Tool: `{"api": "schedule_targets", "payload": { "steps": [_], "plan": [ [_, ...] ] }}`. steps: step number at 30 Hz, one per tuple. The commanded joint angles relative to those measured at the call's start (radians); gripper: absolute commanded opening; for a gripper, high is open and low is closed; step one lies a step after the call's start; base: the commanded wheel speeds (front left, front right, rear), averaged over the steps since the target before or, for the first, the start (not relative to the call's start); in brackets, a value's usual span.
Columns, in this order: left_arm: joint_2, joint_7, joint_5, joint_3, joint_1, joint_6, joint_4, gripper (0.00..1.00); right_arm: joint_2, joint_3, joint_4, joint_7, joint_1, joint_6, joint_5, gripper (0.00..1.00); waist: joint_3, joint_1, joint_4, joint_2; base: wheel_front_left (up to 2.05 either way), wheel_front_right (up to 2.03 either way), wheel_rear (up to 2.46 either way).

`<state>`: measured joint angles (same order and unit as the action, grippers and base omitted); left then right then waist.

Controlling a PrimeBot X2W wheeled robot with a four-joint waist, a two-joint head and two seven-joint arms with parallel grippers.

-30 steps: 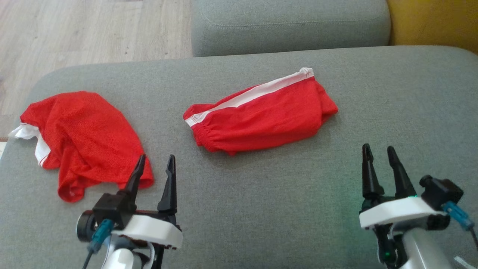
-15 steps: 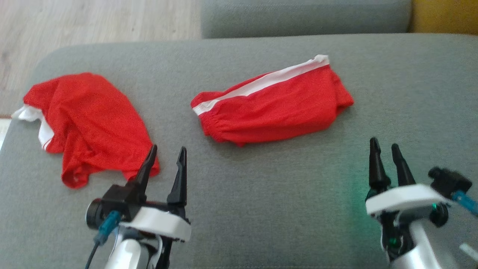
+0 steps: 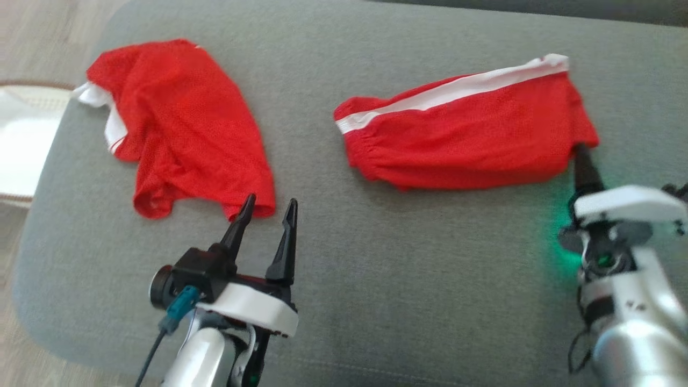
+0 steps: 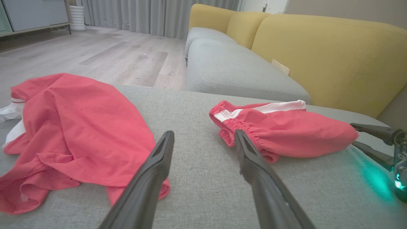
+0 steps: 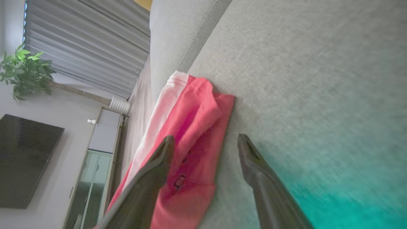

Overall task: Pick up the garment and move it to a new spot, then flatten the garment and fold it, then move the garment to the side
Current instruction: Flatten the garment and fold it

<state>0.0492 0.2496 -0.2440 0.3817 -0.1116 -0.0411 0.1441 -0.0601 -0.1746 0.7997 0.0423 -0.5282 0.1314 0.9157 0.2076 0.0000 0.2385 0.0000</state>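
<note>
While its left gripper [image 3: 270, 203] hangs open and empty over the near edge of the grey cushion [image 3: 419, 290], just short of a crumpled red garment [image 3: 183, 123] on the cushion's left part, the robot's right gripper [image 3: 579, 148] sits at the right end of the red shorts [image 3: 462, 134], which lie doubled over across the cushion's middle, white stripe on the far side. The right jaws stand wide apart and grip nothing.

The step in hand looks like a pick-up of the shorts. Since they already lie folded, it may well be the closing move to the side. Either way, the next move calls for the right fingers to close on that end of the cloth before any lift.

From the head, the wrist hides how the right fingers are spread. The right wrist view shows one finger over red fabric and the other over bare cushion, straddling the edge, though whether they touch it cannot be told. Beyond the cushion, the left wrist view takes in a yellow sofa back [image 4: 318, 57] and wooden floor [image 4: 111, 54].
</note>
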Motion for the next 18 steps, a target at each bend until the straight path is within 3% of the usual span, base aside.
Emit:
{"api": "schedule_targets", "payload": {
  "steps": [1, 7, 12, 18],
  "plan": [
    [0.001, 0.012, -0.01, -0.025, -0.045, -0.004, -0.027, 1.0, 0.01, 0.017, -0.003, 0.008, -0.044, -0.001, 0.014, 1.0, 0.025, 0.0, 0.034, 0.0, 0.0, 0.0, 0.0],
    [0.001, 0.012, -0.018, 0.018, -0.052, -0.008, -0.016, 1.0, 0.01, -0.065, 0.129, 0.04, -0.14, -0.001, 0.067, 1.0, 0.037, 0.0, 0.077, 0.0, 0.0, 0.0, 0.0],
    [0.001, 0.012, -0.031, 0.03, -0.049, -0.021, -0.019, 1.0, -0.009, -0.111, 0.282, 0.014, -0.192, -0.001, 0.02, 1.0, 0.035, 0.0, 0.089, 0.0, 0.0, 0.0, 0.0],
    [0.001, 0.012, -0.044, 0.019, -0.043, -0.029, -0.019, 1.0, -0.014, -0.105, 0.348, -0.024, -0.22, -0.001, -0.038, 1.0, 0.025, 0.0, 0.063, 0.0, 0.0, 0.0, 0.0]
  ]
}}
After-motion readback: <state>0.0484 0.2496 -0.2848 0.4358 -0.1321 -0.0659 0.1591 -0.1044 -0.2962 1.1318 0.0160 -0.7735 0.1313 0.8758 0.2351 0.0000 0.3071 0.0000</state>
